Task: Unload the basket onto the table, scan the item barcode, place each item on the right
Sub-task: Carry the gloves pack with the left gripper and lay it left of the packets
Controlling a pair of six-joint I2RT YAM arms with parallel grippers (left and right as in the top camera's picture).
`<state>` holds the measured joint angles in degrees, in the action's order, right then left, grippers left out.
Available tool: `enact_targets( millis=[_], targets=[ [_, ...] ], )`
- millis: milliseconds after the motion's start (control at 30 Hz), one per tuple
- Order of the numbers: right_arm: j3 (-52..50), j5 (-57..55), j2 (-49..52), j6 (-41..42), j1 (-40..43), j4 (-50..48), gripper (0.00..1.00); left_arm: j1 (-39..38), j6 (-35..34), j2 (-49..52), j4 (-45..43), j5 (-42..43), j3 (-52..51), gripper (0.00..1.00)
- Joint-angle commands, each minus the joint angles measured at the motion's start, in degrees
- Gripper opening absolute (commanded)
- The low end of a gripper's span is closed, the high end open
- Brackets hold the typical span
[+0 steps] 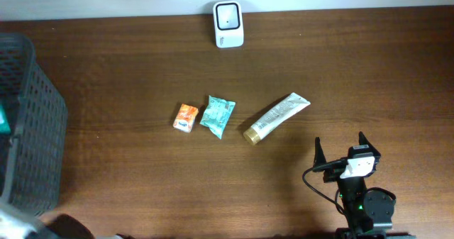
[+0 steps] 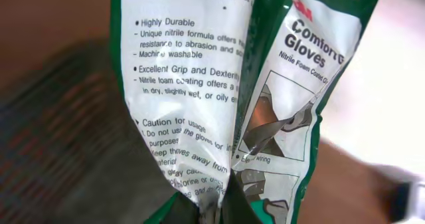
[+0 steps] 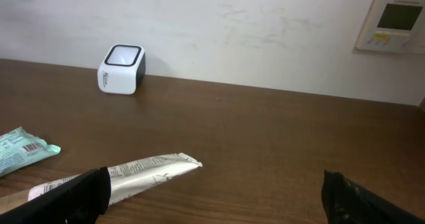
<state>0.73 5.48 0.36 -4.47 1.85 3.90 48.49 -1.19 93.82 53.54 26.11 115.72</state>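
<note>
**A:** What do you have, and where is it?

**B:** A green-and-white plastic packet of nitrile gloves. My left pincer is pressed together on its lower edge. The packet stands up out of the jaws, close to the wrist camera, with a crease down its middle.

**A:** How will it handle?

**B:** I judge it light, soft and floppy, since it is thin glossy film around folded gloves. It will probably sag, and the film may slide in the jaws. A pinch on the edge seam seems right because it leaves both printed faces bare. I see no barcode on the part that shows, so it may be on a hidden face.

**A:** What is around you?

**B:** The dark blur to the left behind that pincer is probably the grey mesh basket. The white box scanner with the dark window sits well away, at the far edge of the brown wooden table. My right pincer is spread wide and holds nothing. A white tube with a gold cap lies ahead of it to the left. Beyond the tube lie a teal pouch and a small orange packet.
</note>
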Motion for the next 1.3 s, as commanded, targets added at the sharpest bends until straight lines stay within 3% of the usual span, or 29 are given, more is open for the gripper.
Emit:
enact_targets(
  millis=[0, 133, 400, 567, 767, 967, 1167, 1200, 1267],
  targets=[
    [-0.42, -0.09, -0.15, 0.44, 0.39, 0.22, 0.98, -4.42, -2.27, -5.16, -0.48, 7.67, 0.70, 0.00],
    [-0.42, -0.09, -0.15, 0.44, 0.39, 0.22, 0.98, -14.82, -1.57, -6.97, 2.32, 7.32, 0.68, 0.00],
    [-0.42, -0.09, -0.15, 0.44, 0.39, 0.22, 0.98, -33.75, -1.62, -2.54, 17.09, -5.22, -0.66, 0.00],
    [-0.42, -0.09, -0.15, 0.44, 0.39, 0.22, 0.98, -41.31, -2.78, 1.92, 17.86, -10.14, -9.38, 0.00],
    [-0.42, -0.09, -0.15, 0.44, 0.39, 0.20, 0.98, -43.23, -11.56, 5.90, 7.54, -11.13, -24.96, 0.00],
    [-0.42, -0.09, -0.15, 0.44, 0.39, 0.22, 0.98, -43.25, -22.03, 6.62, -10.36, -15.91, -42.18, 0.00],
    [-0.42, -0.09, -0.15, 0.44, 0.39, 0.20, 0.98, -45.77, -23.41, 6.86, -26.99, -15.91, -54.80, 0.02],
    [-0.42, -0.11, -0.15, 0.44, 0.39, 0.22, 0.98, -46.25, -23.41, 6.93, -29.11, -16.00, -56.19, 0.07],
    [-0.42, -0.09, -0.15, 0.44, 0.39, 0.22, 0.98, -47.23, -23.41, 6.95, -31.45, -16.11, -57.86, 0.37]
  ],
)
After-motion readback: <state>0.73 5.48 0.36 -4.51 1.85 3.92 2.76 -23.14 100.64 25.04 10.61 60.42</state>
